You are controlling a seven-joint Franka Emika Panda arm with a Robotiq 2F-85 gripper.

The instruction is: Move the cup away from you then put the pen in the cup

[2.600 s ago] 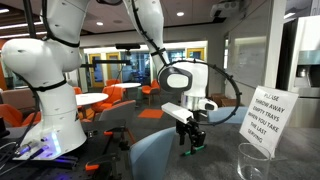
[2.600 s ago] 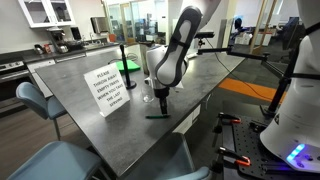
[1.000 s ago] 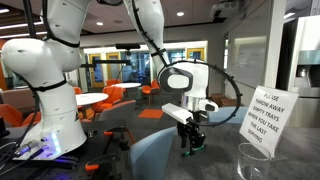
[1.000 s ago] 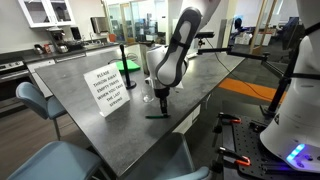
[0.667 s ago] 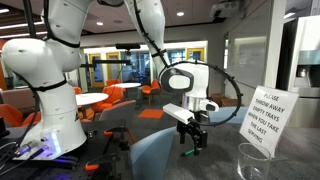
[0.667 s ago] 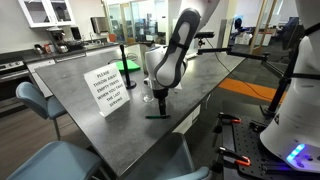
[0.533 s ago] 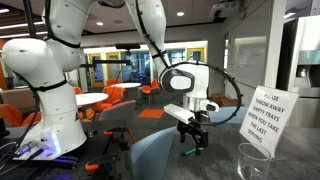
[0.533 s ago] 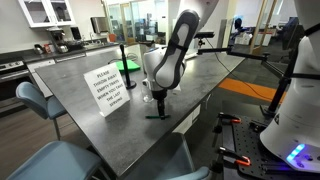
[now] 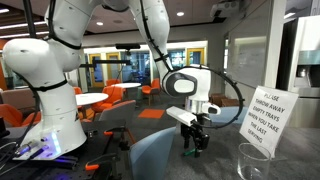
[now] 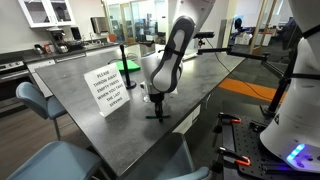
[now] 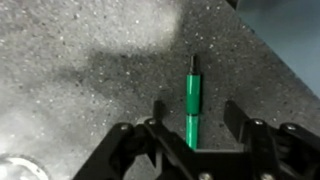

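Observation:
The green pen (image 11: 194, 92) lies flat on the dark speckled table (image 10: 205, 78). In the wrist view it runs straight between my gripper's (image 11: 195, 108) two spread fingers, which straddle its lower half without touching it. In both exterior views the gripper (image 9: 193, 147) (image 10: 157, 112) points down, low over the table edge, with a bit of green pen (image 9: 186, 152) showing beside it. The clear cup (image 9: 256, 160) stands empty on the table, apart from the gripper. The gripper is open.
A white folded paper sign (image 10: 110, 88) (image 9: 270, 115) stands on the table near the cup. A grey-blue chair (image 10: 28, 100) sits at the table's side and another chair back (image 9: 152, 156) is near the gripper. The table edge runs just by the pen.
The gripper has come down and shifted slightly, so its open fingers now sit low around the pen. The pen and the cup have not moved.

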